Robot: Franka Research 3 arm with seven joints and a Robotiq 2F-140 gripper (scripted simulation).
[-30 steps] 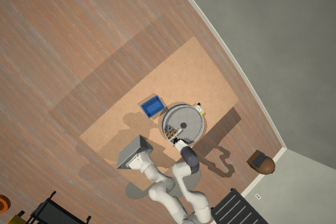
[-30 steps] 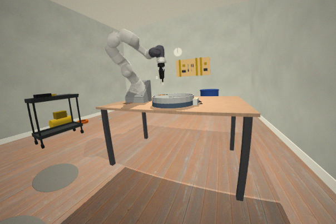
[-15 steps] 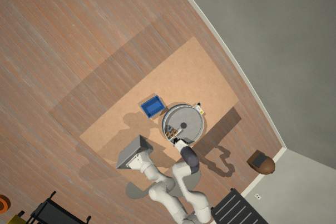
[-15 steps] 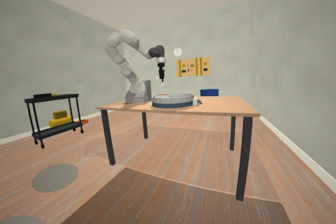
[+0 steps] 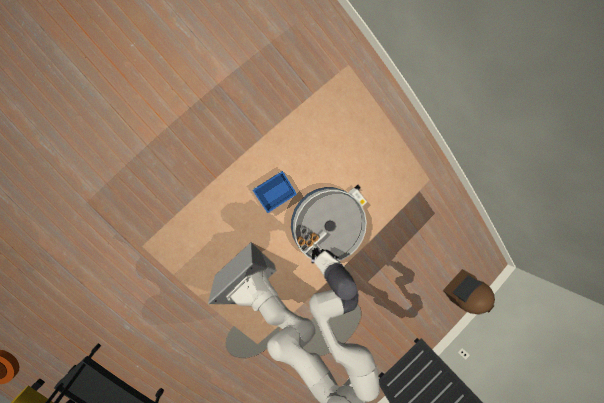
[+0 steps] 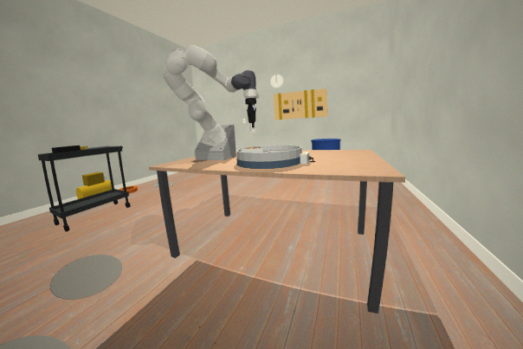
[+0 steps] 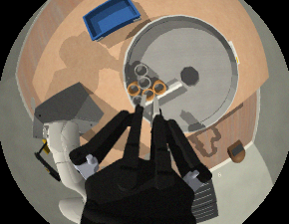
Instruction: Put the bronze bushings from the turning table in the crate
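The turning table [image 5: 345, 209] [image 6: 268, 163] [image 7: 209, 94] is a round grey disc with a raised rim. Three bronze bushings lie clustered at its edge: one bronze bushing [image 7: 128, 90] at left, another bronze bushing [image 7: 165, 88] at right, the third between them, partly behind a fingertip. Steel bushings lie against them, one steel bushing [image 7: 141, 64] farthest from the fingers; another is partly hidden by a finger. The blue crate [image 5: 274, 192] [image 7: 112, 21] stands beside the turning table and looks empty. My gripper [image 5: 314, 250] [image 6: 253, 130] [image 7: 148, 102] is nearly closed, holds nothing visible, and hangs above the rim near the cluster.
A pale straight bar [image 5: 321, 237] [image 7: 170, 92] lies across the turning table next to the bushings. A white control box [image 5: 358, 197] [image 6: 305, 158] sits at the turning table's outer side. The arm's grey wedge base [image 5: 232, 274] [image 6: 215, 152] [image 7: 70, 106] stands on the table.
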